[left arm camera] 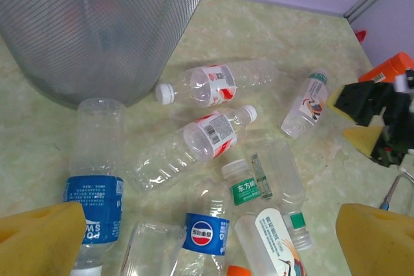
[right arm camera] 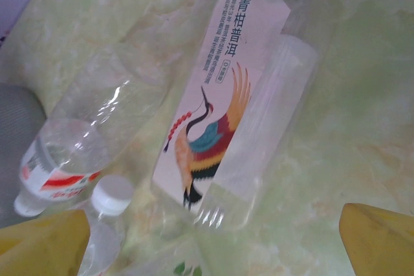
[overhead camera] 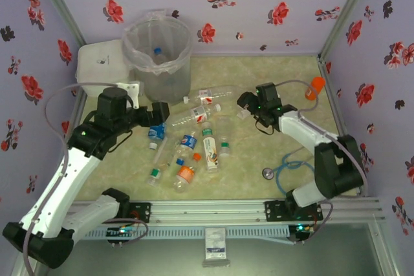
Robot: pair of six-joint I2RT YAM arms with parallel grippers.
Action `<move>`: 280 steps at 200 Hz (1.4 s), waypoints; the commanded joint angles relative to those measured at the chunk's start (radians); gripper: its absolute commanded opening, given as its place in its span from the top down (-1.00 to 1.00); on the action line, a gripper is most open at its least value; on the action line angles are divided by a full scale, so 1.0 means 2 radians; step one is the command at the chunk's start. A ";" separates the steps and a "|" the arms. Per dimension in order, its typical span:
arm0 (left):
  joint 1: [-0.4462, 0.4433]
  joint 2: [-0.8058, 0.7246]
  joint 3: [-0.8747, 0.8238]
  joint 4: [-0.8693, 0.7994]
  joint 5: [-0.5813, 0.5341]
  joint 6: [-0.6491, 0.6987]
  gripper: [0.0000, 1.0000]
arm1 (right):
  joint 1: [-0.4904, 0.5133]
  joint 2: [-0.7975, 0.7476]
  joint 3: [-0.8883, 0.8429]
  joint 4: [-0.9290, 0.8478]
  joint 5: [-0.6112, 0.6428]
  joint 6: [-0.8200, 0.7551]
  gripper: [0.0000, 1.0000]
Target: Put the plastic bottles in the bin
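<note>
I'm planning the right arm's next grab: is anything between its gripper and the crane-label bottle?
Nothing visible does. The open right gripper hangs directly over the crane-label bottle; a red-white labelled bottle lies close beside it.

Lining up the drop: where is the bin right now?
In the top view, the bin stands at the back, left of centre, beside the white box, with the plastic bottles lying just in front.

bottles [overhead camera: 194,140]: clear, lying scattered on table | bin [overhead camera: 158,56]: upright, bag-lined

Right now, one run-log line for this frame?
left gripper open above bottle pile | right gripper open above crane-label bottle | bin holds blue-capped bottle | rest on table
</note>
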 commanded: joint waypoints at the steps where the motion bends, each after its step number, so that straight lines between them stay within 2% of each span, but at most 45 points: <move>1: -0.003 -0.001 0.005 0.029 0.005 0.012 -1.00 | 0.002 0.036 0.010 0.031 0.024 0.013 -0.99; 32: -0.003 0.014 0.026 0.022 -0.007 0.025 -1.00 | 0.001 0.089 0.025 0.042 0.025 0.004 -0.98; 70: -0.003 0.022 0.029 0.045 -0.008 0.024 -0.99 | 0.004 0.094 0.001 0.069 0.021 0.004 -0.65; 146: -0.003 0.052 0.057 0.069 -0.008 0.005 -0.99 | 0.004 -0.010 -0.078 0.072 0.031 -0.017 -0.04; 192: -0.003 0.065 0.075 0.071 -0.007 -0.007 -0.99 | 0.007 -0.084 -0.113 0.040 0.027 -0.043 0.27; 222: -0.003 0.068 0.076 0.077 0.005 -0.021 -0.99 | 0.017 -0.160 -0.136 -0.011 0.025 -0.080 0.41; 280: -0.004 0.070 0.075 0.094 0.028 -0.051 -0.97 | 0.051 -0.302 -0.196 -0.024 -0.024 -0.111 0.63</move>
